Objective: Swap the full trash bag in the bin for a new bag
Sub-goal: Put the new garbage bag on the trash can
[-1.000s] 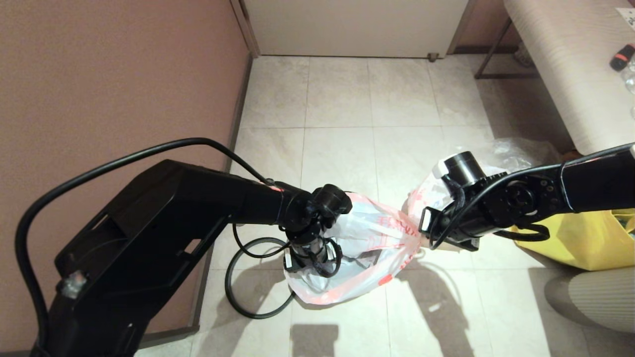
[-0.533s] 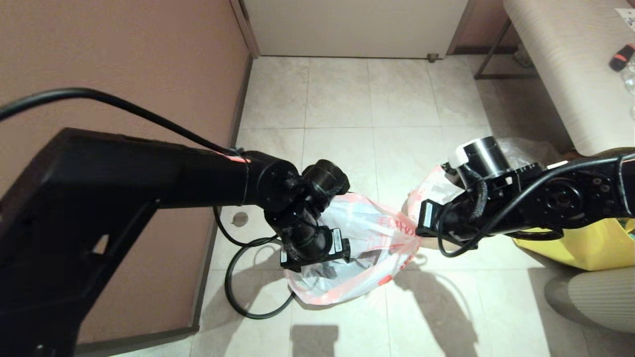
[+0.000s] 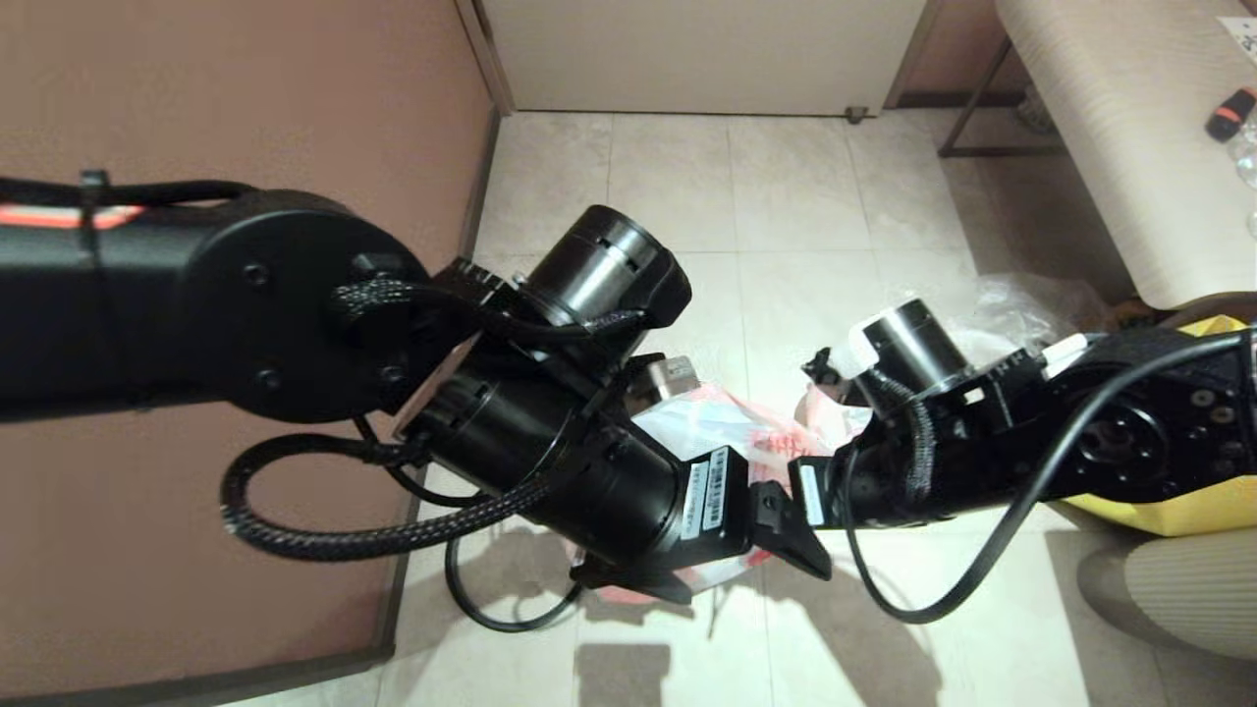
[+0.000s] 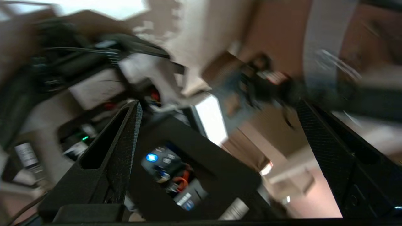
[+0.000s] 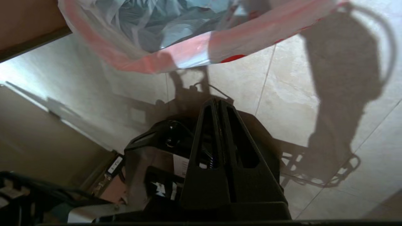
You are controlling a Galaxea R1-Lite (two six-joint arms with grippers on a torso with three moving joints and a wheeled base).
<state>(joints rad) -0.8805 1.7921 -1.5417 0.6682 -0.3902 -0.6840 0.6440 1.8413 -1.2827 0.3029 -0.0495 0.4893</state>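
Left end effector (image 3: 737, 570) has lifted off new bag (image 3: 717, 432).

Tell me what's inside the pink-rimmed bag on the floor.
Through the open mouth of the new bag, crumpled bluish-white film shows, no bottles. In the head view the left arm covers most of it; its bottom cannot be seen.

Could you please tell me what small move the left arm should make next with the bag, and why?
Probably lower the left pincer onto the near rim of the new bag and close on it. That pincer is wide open and empty above the bag. The right pincer is shut, with no film visible between its fingers, so nothing seems to hold the bag's mouth open.
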